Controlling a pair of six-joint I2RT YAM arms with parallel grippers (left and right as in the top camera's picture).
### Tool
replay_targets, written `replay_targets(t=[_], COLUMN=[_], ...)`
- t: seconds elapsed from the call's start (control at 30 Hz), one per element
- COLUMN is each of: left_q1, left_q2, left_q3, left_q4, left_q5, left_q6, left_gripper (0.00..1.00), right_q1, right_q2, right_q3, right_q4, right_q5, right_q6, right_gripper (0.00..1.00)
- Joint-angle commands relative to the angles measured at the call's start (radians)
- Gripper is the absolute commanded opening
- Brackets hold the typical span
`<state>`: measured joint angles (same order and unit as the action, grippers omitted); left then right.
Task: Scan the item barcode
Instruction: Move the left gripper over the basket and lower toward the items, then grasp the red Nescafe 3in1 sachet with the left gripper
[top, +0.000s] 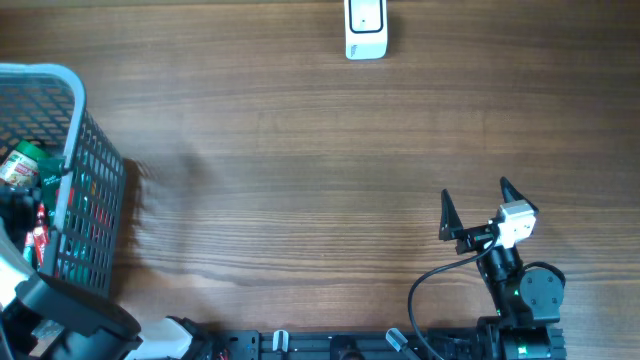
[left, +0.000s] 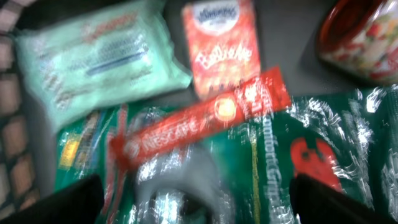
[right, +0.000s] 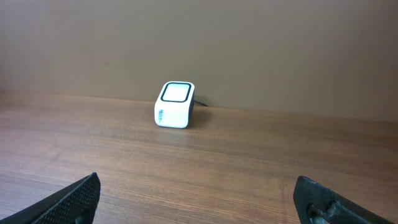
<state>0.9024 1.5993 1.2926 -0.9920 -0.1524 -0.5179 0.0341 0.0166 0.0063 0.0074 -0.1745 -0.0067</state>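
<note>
At left edge of table (top: 300, 170): mesh basket (top: 95, 200), upright, loaded with items. Contents as seen in the blurred left wrist view: pale green pack (left: 99, 59) at upper left; orange-red carton (left: 221, 46) just beside it; red Nescafé stick (left: 199, 118) lying diagonally across a green foil pack (left: 311, 162); red-rimmed tub (left: 364, 37) at upper right, partly cropped. From overhead, green-lidded jar with pale label and green and red packaging (top: 22, 162) visible behind the basket wall. All visible items inside basket. Within basket, directly above the stick and foil pack: left gripper (left: 196, 202), jaws wide apart, nothing between them; contact with any item not determinable owing to blur. At far centre edge of table: scanner (top: 365, 28), white, upright, well apart from basket. Near right front of table, over bare wood: right gripper (top: 475, 210), jaws wide apart, empty, pointed toward scanner
</note>
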Motion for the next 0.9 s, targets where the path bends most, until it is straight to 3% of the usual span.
replay_targets(t=[0.0, 0.2, 0.33, 0.47, 0.6, 0.87], left_q1=[0.004, 0.004, 0.004, 0.004, 0.004, 0.004], left_q2=[0.006, 0.008, 0.029, 0.064, 0.113, 0.102], left_q3=[-0.185, -0.322, -0.326, -0.326, -0.326, -0.325], left_q4=[0.185, 0.378, 0.421, 0.42, 0.42, 0.419], left_q5=[-0.012, -0.013, -0.013, -0.013, -0.013, -0.013], left_q6=[0.227, 0.269, 0.269, 0.268, 0.268, 0.267], left_gripper=[0.99, 0.98, 0.96, 0.61, 0.04, 0.04], right_q1=[0.004, 0.004, 0.004, 0.004, 0.004, 0.004], right_q2=[-0.005, -0.005, -0.005, -0.005, -0.005, -0.005], right_q3=[-0.001, -0.001, -0.001, -0.001, -0.001, -0.001], right_q4=[0.003, 0.003, 0.003, 0.003, 0.003, 0.003], right_q5=[0.018, 0.018, 0.018, 0.018, 0.018, 0.018], right_q6=[-0.017, -0.017, -0.017, -0.017, -0.017, -0.017], right_gripper=[1.0, 1.0, 1.0, 1.0, 1.0, 0.99])
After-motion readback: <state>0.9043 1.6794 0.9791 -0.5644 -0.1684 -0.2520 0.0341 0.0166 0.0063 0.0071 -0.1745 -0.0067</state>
